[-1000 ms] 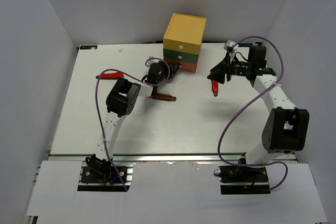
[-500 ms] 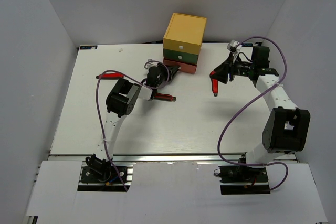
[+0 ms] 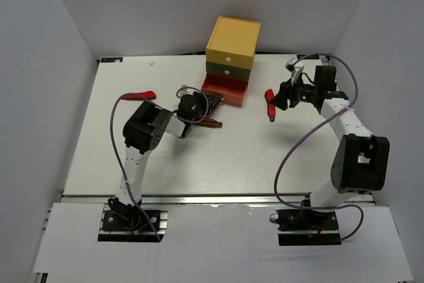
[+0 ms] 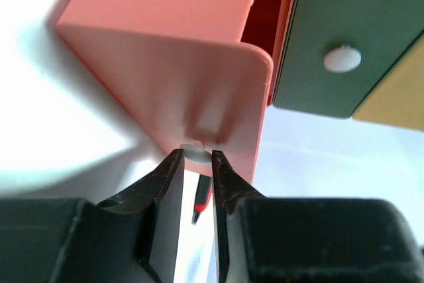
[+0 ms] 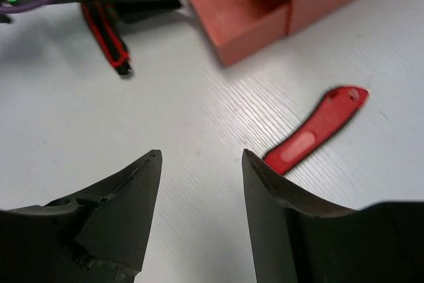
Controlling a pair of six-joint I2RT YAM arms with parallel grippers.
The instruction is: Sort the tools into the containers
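Currently the knob (image 4: 197,154) of the partly drawn orange drawer (image 4: 159,57) is pinched by the left gripper (image 4: 197,162); it should be pulled straight and level so the grip is not lost. A red tool (image 5: 315,130) is seen lying beside the spread-open, empty right gripper (image 5: 199,164).

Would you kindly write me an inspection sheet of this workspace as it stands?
Surface: white table, tools lying loose.
Job's things: orange-red drawer pulled out; green drawer, yellow drawer shut; red tool, red-and-black tool, red-handled tool on table.
Clutter: nothing seen.
Grippers: left gripper shut on knob; right gripper open, empty.
Cables: purple cables loop along both arms.
Surroundings: plain grey walls.
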